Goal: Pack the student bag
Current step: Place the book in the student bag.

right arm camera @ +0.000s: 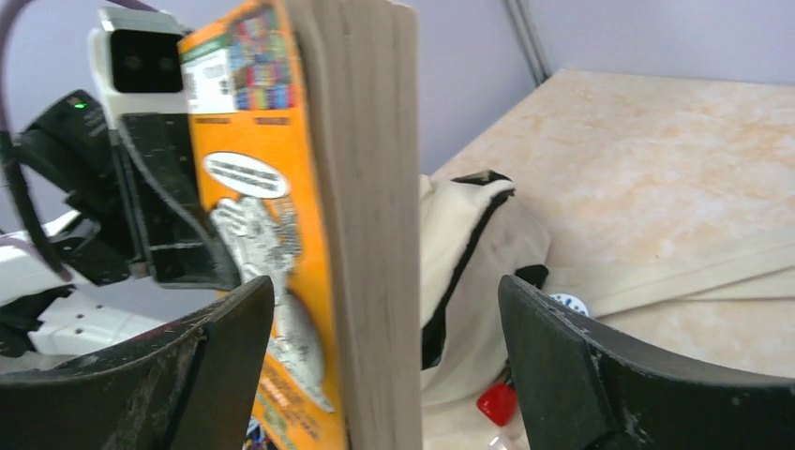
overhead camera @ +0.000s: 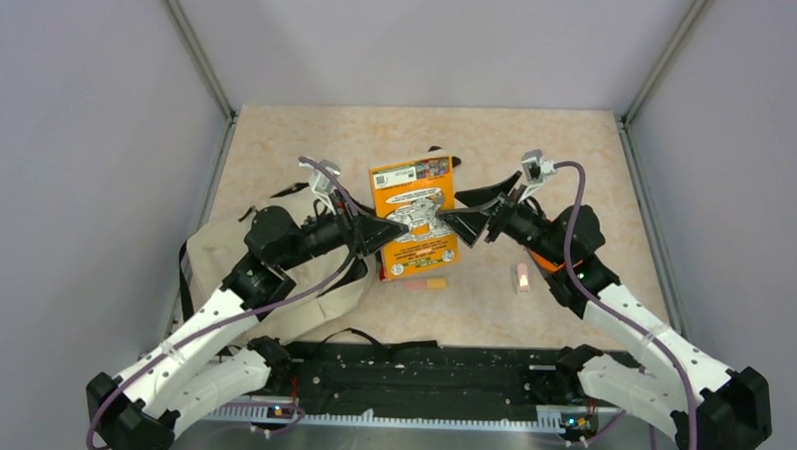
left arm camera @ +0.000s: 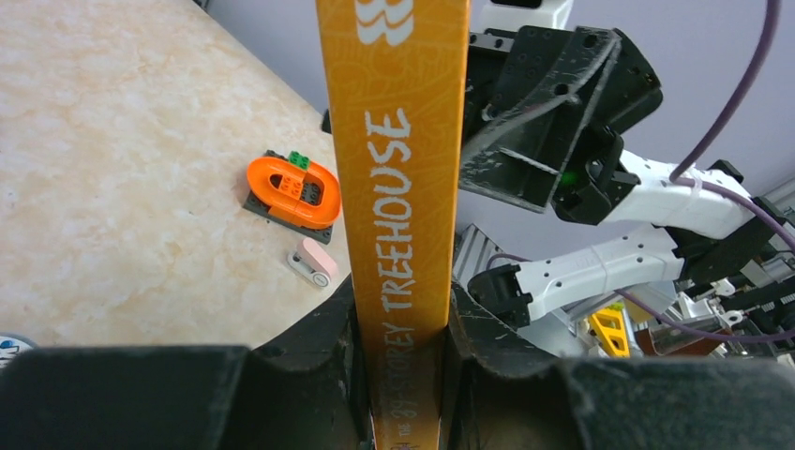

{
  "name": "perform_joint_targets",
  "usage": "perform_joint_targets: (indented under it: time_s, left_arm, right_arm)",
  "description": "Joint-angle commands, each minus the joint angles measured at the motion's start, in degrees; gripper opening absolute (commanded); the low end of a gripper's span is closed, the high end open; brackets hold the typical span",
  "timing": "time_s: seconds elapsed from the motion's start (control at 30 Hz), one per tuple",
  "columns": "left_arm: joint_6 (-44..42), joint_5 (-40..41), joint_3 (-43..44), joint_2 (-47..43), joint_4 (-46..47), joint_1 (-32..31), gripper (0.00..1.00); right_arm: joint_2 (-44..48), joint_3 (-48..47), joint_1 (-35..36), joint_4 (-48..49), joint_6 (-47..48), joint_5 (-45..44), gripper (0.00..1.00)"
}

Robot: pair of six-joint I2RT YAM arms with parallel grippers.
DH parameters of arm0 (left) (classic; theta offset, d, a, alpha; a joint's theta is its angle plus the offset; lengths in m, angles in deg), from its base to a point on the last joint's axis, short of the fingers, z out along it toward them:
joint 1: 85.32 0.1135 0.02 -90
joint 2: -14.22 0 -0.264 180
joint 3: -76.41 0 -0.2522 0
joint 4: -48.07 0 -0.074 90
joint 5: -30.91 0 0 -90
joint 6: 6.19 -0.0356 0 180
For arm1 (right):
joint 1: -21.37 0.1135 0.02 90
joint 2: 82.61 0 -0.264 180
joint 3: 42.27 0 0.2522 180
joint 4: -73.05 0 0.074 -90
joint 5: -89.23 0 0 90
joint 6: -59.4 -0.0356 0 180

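Observation:
An orange paperback book (overhead camera: 412,217) stands upright above the table's middle. My left gripper (overhead camera: 391,229) is shut on its spine; in the left wrist view the orange spine (left arm camera: 398,178) runs up between the fingers of that gripper (left arm camera: 403,314). My right gripper (overhead camera: 447,223) is open at the book's opposite edge. In the right wrist view its jaws (right arm camera: 384,319) stand wide apart on either side of the page edge (right arm camera: 370,234), not pressing it. The beige student bag (overhead camera: 213,259) lies crumpled at the left under my left arm and shows behind the book (right arm camera: 469,253).
A pink and orange eraser (overhead camera: 424,283) lies below the book. A small pink piece (overhead camera: 522,277) lies right of it. An orange ring on a dark plate (left arm camera: 292,190) and that pink piece (left arm camera: 314,262) lie on the table. A red bit (right arm camera: 497,403) sits by the bag.

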Motion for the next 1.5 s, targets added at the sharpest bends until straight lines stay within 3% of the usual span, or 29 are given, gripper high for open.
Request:
perform_joint_targets:
  time_s: [0.0, 0.13, 0.37, 0.47, 0.63, 0.73, 0.83, 0.97, 1.1, 1.23, 1.47]
  left_arm:
    - [-1.79, -2.01, 0.27, -4.0, 6.44, -0.12, 0.0]
    - [-1.96, -4.85, 0.28, -4.67, 8.11, -0.12, 0.0]
    - [-3.04, -8.1, 0.45, -4.04, 8.74, -0.09, 0.0]
    - [-3.52, -8.54, 0.52, -4.02, 8.71, -0.13, 0.0]
    - [-9.38, -3.15, 1.31, -5.91, 0.22, -0.06, 0.0]
    - [-14.15, 4.93, 2.17, -7.19, -8.12, -0.06, 0.16]
    - [-17.72, 17.53, 3.12, -6.75, -16.94, 0.01, 0.4]
    - [-18.79, 33.36, 5.34, -1.98, -26.7, 0.01, 0.58]
    - [-17.58, 40.45, 8.32, 6.23, -32.65, -0.07, 0.69]
    - [-14.66, 47.09, 12.26, 14.34, -37.18, -0.42, 0.78]
    - [-14.81, 59.8, 18.24, 23.57, -42.01, -4.81, 0.8]
  right_arm:
    - [-0.83, -3.14, 0.29, -3.49, 3.6, -1.7, 0.89]
    - [-5.18, -5.93, 0.28, -3.26, 4.09, 8.38, 0.89]
    - [-10.81, -6.59, 0.37, 14.58, -7.45, 25.13, 0.86]
    - [-12.19, -6.86, 0.37, 17.25, -9.59, 26.48, 0.61]
    - [-9.67, -6.49, 0.37, 12.18, -6.29, 21.6, 0.0]
    - [-6.48, -7.23, 0.32, 0.44, -0.71, 11.71, 0.0]
    - [-3.81, -8.02, 0.21, -11.73, 3.91, -2.05, 0.0]
    - [-2.12, -8.77, 0.07, -23.32, 6.97, -17.99, 0.0]
    - [-0.62, -7.92, 0.1, -28.29, 9.03, -25.83, 0.0]
    - [0.82, -6.96, 0.03, -29.49, 10.22, -28.2, 0.0]
    - [1.53, -6.21, 0.1, -30.21, 11.25, -28.5, 0.0]
